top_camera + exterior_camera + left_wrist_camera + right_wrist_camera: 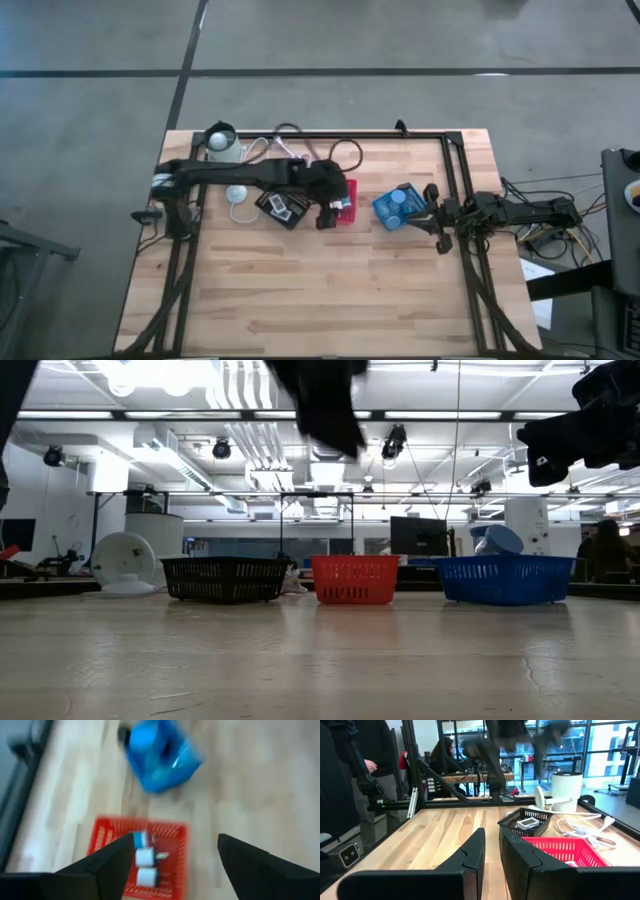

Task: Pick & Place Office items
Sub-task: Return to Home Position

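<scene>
spread and empty, the left tool [176,839] hangs right over the red mesh basket [104,834], so it should rise before retreating.

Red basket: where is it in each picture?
High view: red basket at table centre, partly under the left gripper.
Low view: it stands midmost of three.
Left wrist view: it lies close ahead of that gripper.
Right wrist view: it lies nearer than the black basket.
Shared landmark: the blue basket beside it, except in the right wrist view.
</scene>
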